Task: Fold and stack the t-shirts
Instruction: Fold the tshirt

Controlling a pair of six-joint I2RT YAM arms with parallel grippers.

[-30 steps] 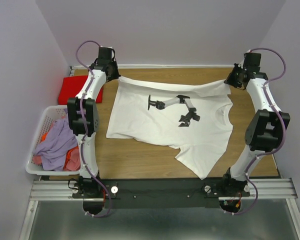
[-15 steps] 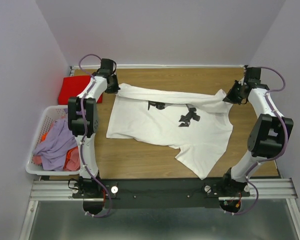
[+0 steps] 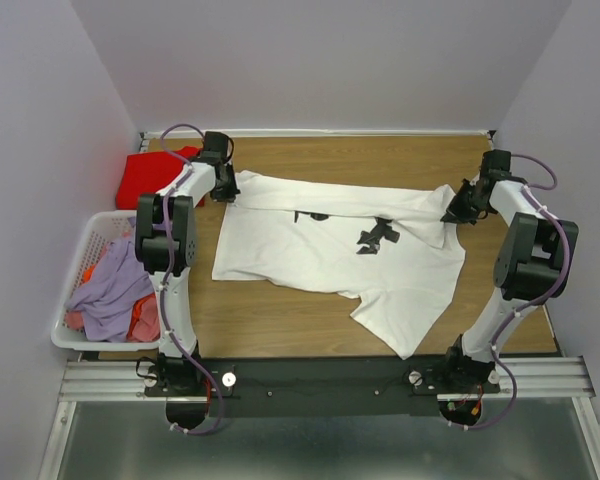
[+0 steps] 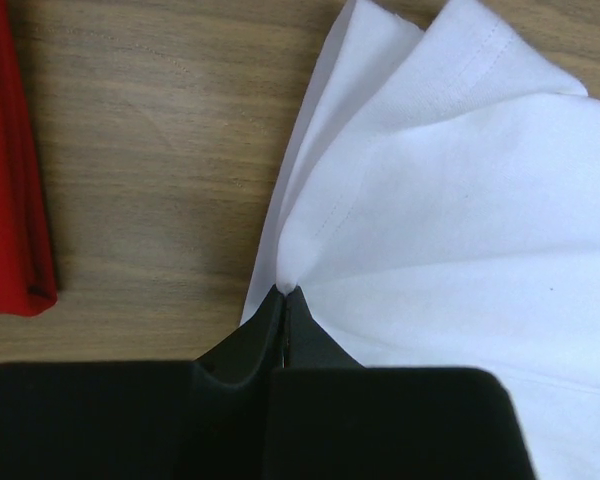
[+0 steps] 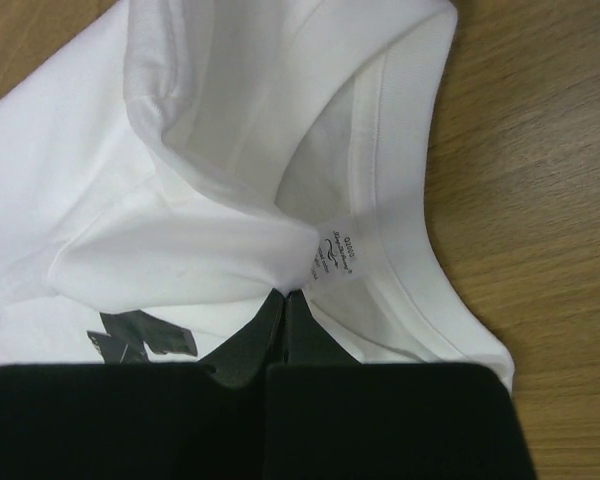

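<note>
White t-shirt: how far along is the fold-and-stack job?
Done: the red shirt looks folded, far left. In hand: the left gripper and right gripper are each shut on the white shirt, its far edge drawn partway over the print. Left: finish folding the white shirt, then stack it with the red one.

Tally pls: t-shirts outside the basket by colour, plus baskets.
white t-shirt: 1
red t-shirt: 1
basket: 1
Total: 3
</note>
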